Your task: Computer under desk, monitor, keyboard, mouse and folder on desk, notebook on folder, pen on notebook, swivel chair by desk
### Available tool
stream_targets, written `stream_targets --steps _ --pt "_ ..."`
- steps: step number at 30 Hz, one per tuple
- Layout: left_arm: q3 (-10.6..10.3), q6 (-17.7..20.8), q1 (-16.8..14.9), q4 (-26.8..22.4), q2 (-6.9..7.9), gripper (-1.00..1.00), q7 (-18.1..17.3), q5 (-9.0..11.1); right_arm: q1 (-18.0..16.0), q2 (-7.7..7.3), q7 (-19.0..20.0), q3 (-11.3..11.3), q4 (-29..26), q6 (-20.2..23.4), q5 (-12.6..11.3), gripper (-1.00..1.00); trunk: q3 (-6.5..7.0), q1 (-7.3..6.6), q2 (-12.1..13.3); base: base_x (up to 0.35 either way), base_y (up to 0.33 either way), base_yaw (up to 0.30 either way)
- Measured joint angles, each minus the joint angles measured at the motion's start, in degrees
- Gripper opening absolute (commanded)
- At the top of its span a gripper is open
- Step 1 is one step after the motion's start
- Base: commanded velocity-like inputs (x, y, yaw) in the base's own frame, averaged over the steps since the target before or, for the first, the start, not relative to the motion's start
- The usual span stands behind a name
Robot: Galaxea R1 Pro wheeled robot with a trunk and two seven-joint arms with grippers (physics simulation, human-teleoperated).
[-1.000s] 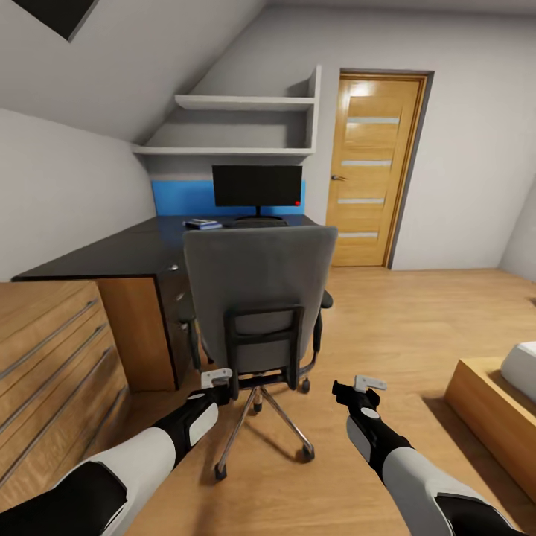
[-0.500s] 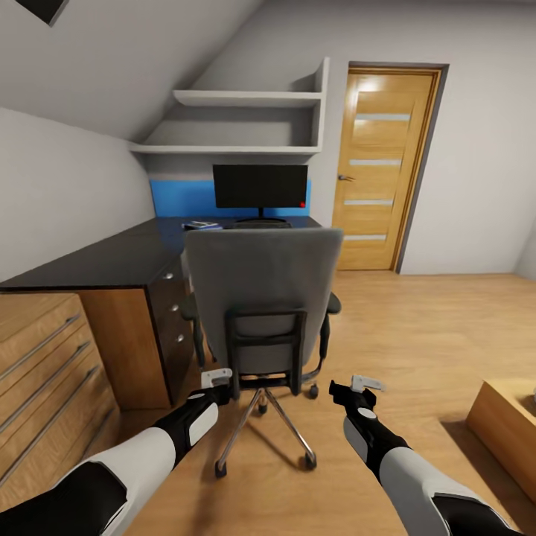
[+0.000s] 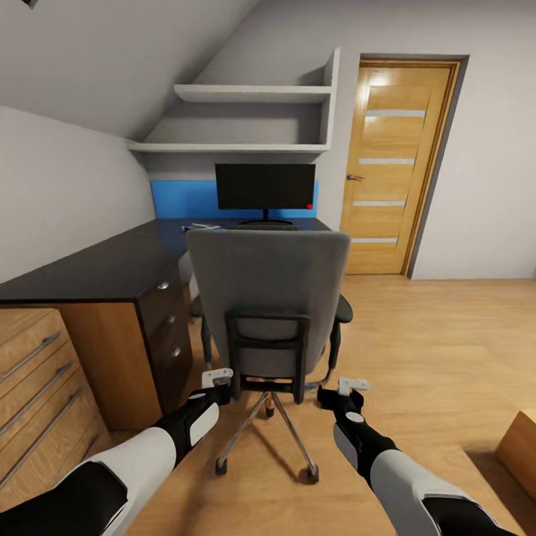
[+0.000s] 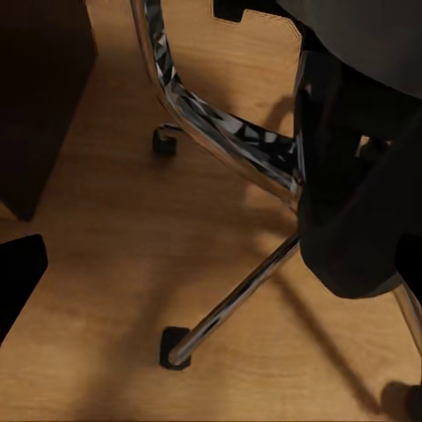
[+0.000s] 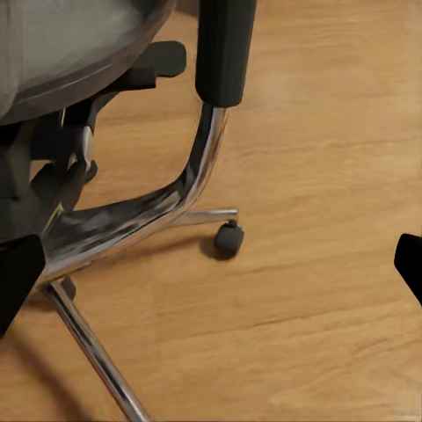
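The swivel chair (image 3: pixel 268 298) stands with its grey back toward the robot, its chrome base just ahead of both grippers. The left gripper (image 3: pixel 216 378) and right gripper (image 3: pixel 351 385) flank that base, empty; from the wrist views their fingers seem spread apart. Beyond the chair, the monitor (image 3: pixel 265 187) stands on the desk (image 3: pixel 97 264), with something small and blurred, perhaps the folder (image 3: pixel 199 225), lying to its left.
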Motion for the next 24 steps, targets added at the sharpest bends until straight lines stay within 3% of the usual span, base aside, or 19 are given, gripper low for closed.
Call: stream_targets --steps 13,24 --pt "0.01 0.08 0.00 -0.06 0.07 1.00 -0.21 0.11 0.00 0.02 -0.13 0.05 0.02 -1.55 0.07 1.00 -0.10 0.02 0.01 0.279 0.000 0.029" --pt "-0.06 0.15 -0.02 -0.06 0.06 1.00 -0.20 0.10 0.00 -0.11 -0.42 0.05 -0.07 -1.59 0.07 1.00 -0.74 0.03 0.01 0.059 0.000 0.053"
